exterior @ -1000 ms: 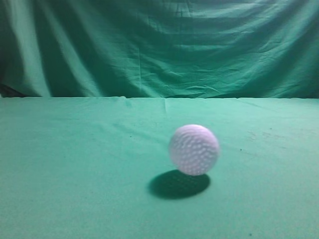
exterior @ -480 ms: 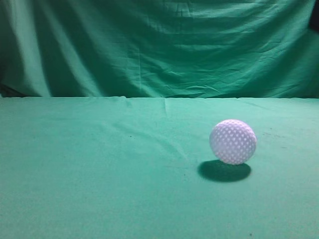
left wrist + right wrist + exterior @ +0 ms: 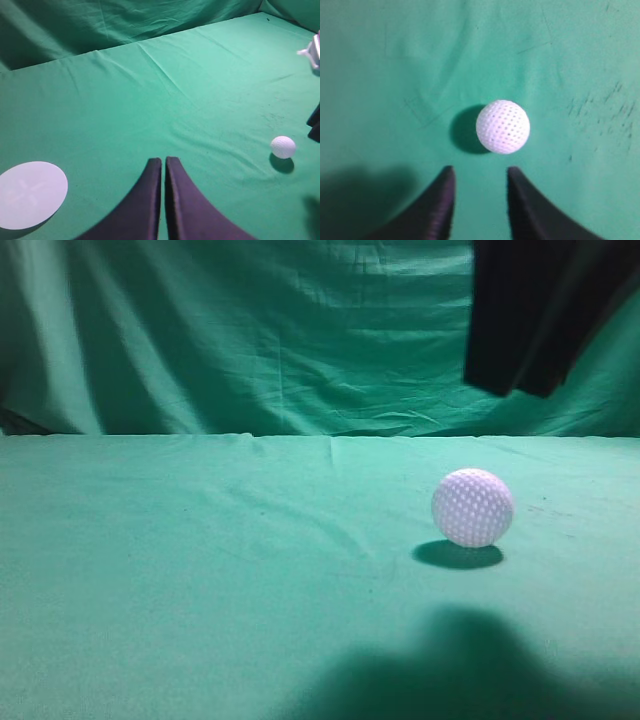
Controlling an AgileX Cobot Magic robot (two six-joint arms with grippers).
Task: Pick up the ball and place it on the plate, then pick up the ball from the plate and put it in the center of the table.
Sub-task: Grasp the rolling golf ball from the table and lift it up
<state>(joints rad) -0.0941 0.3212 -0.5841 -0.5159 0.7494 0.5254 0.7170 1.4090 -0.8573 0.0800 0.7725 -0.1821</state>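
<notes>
The white dimpled ball (image 3: 472, 507) lies on the green table (image 3: 200, 570), right of the middle in the exterior view. It also shows in the left wrist view (image 3: 283, 147) and the right wrist view (image 3: 502, 126). My right gripper (image 3: 480, 172) is open and empty, hanging above the table just short of the ball; it appears as a dark shape (image 3: 530, 320) at the top right of the exterior view. My left gripper (image 3: 164, 162) is shut and empty, well left of the ball. The white round plate (image 3: 30, 194) lies to the left of the left gripper.
A folded green curtain (image 3: 300, 330) hangs behind the table's far edge. The right arm casts a broad shadow (image 3: 460, 670) on the cloth near the front. Dark scuff marks (image 3: 600, 107) speckle the cloth right of the ball.
The ball has rolled right and away across the cloth and now sits smaller and farther back. The right gripper has come down into the top right of the exterior view.
</notes>
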